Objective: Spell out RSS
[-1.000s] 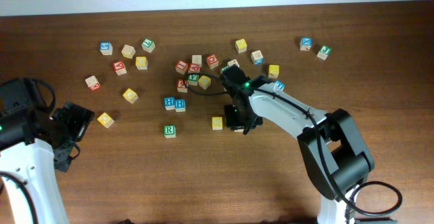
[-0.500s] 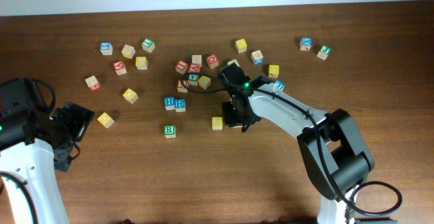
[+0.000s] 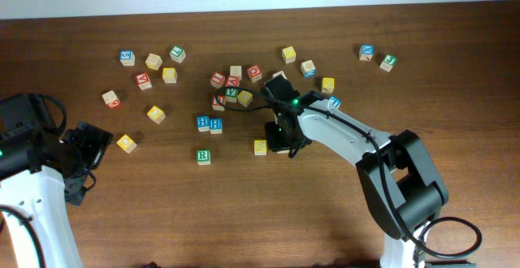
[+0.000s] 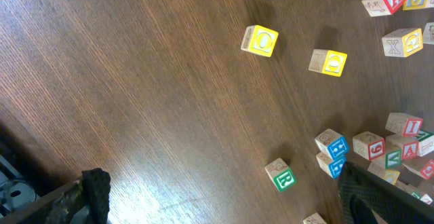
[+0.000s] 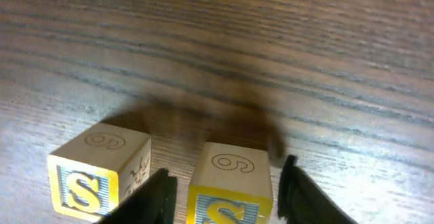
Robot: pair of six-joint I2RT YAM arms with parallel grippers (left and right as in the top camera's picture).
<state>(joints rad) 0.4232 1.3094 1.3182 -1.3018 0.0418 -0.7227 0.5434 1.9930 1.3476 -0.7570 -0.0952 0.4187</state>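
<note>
The green R cube (image 3: 203, 156) stands alone on the table; it also shows in the left wrist view (image 4: 281, 175). One yellow S cube (image 3: 260, 147) sits to the right of it, seen at lower left in the right wrist view (image 5: 98, 173). A second yellow S cube (image 5: 230, 183) stands beside it between the fingers of my right gripper (image 5: 227, 193), which is open with a small gap on each side. In the overhead view the right gripper (image 3: 281, 138) hides that cube. My left gripper (image 3: 85, 150) is wide open and empty at the far left (image 4: 224, 203).
Two blue H cubes (image 3: 209, 124) lie just above the R cube. A cluster of mixed letter cubes (image 3: 234, 85) sits behind the right gripper. More cubes are scattered at the back left (image 3: 154, 61) and back right (image 3: 378, 57). A yellow cube (image 3: 126, 144) lies near the left gripper.
My right gripper has shifted slightly back. The left arm has not moved.
</note>
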